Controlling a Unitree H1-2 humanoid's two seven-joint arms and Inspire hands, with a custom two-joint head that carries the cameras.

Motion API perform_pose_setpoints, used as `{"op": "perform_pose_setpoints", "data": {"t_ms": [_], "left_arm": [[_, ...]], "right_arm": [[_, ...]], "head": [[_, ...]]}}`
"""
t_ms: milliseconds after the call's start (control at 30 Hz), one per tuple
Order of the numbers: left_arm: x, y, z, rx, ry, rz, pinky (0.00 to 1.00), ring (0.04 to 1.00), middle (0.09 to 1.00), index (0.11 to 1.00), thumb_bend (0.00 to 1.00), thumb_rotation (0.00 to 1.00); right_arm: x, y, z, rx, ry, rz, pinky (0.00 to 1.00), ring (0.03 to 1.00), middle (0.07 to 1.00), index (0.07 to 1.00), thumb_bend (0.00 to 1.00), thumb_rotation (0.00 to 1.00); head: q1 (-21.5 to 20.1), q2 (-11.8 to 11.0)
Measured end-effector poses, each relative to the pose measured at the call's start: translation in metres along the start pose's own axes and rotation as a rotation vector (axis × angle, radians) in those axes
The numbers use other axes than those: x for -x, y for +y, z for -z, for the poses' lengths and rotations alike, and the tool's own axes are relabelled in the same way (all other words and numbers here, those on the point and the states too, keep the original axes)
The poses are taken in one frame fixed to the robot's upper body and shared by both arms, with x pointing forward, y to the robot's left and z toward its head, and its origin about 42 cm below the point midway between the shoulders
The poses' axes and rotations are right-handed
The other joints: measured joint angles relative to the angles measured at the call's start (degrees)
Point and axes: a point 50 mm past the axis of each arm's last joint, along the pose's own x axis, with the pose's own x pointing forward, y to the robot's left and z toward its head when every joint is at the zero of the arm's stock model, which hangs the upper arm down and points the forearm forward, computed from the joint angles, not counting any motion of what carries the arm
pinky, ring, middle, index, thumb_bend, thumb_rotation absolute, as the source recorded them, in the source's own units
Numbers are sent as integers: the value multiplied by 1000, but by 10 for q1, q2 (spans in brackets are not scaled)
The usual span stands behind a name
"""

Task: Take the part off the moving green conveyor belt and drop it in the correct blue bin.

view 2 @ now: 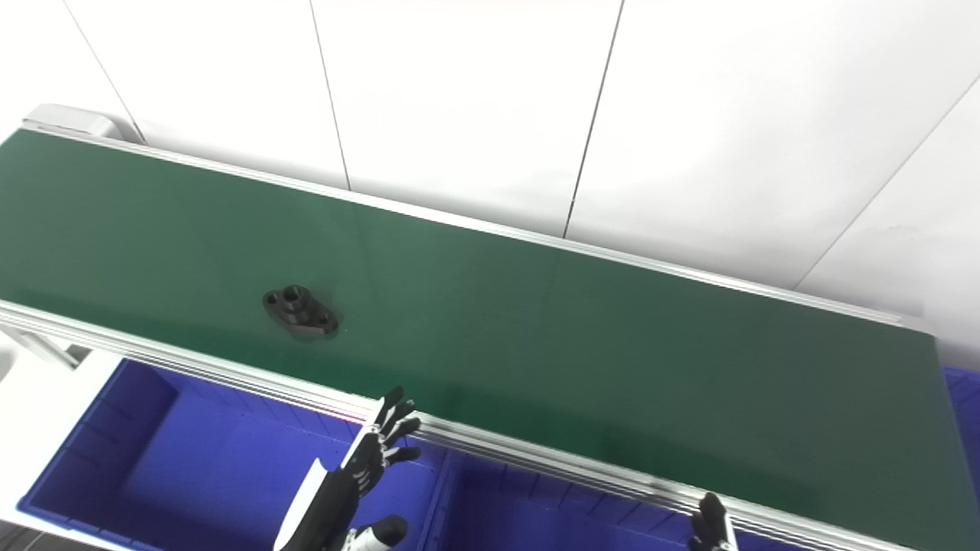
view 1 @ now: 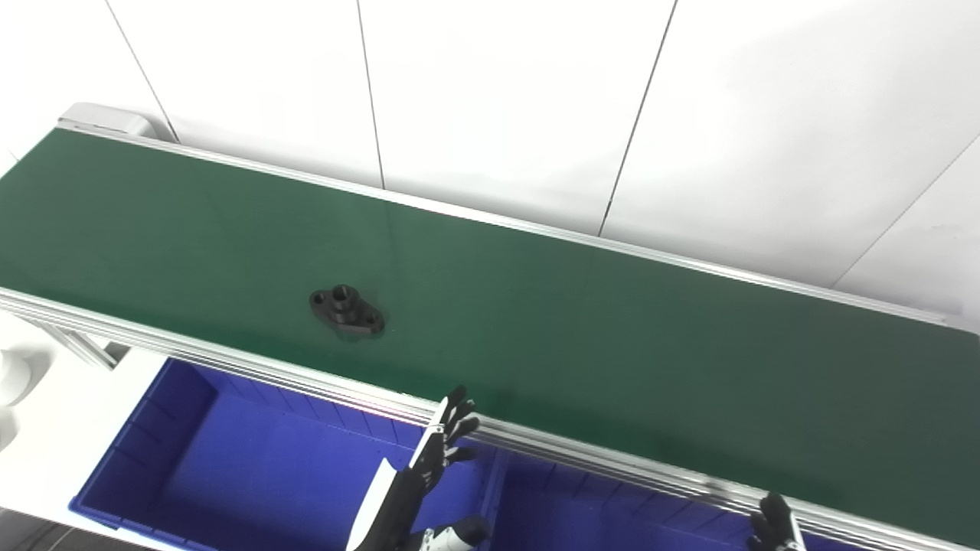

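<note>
A black flanged part (view 1: 346, 308) with a raised hub and two bolt holes lies on the green conveyor belt (view 1: 612, 337), left of centre and near the front rail. My left hand (view 1: 436, 459) hovers over the blue bins just in front of the belt's rail, fingers spread, open and holding nothing; the part is up and to its left. Only the fingertips of my right hand (view 1: 775, 524) show at the bottom edge, right of centre.
Two blue bins sit below the belt's front rail: a left bin (view 1: 230, 459) and a right bin (view 1: 597, 513), split by a divider wall under my left hand. An aluminium rail (view 1: 306, 379) edges the belt. White wall panels stand behind.
</note>
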Motion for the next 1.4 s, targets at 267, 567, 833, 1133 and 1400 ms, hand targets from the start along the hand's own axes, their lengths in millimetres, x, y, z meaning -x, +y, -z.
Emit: {"op": "perform_pose_setpoints", "data": {"t_ms": [267,567,833,1133,1400], "left_arm": [[-5,-8,2,-10,-3,-24,754,870,921,996,706,780],[-4,-6,3,0,-4,-17,785,902,953,1000,692,791],[12,14,-1,-26,8,-45,787,902,953,1000,744,803],[14,25,-6,-55,-6,-44,793,907,976,1000,682,811],[18,27,-5,-64,12,-38,822,936,997,1000,709,851]], "right_arm": [[-2,-8,4,12,10,0,1000,1000,1000,1000,892,1000],[-2,-6,4,20,12,-21,1000,1000,1000,1000,811,935],[-9,4,-19,68,-83,-37,1000,1000,1000,1000,818,884],[-63,25,-61,218,-301,-67,1000,1000,1000,1000,827,863],[-102,38,-88,278,-373,-91,1000,1000,1000,1000,803,832]], "head": [[12,-3],[-10,-1],[-5,7],[-23,17],[-32,22]]}}
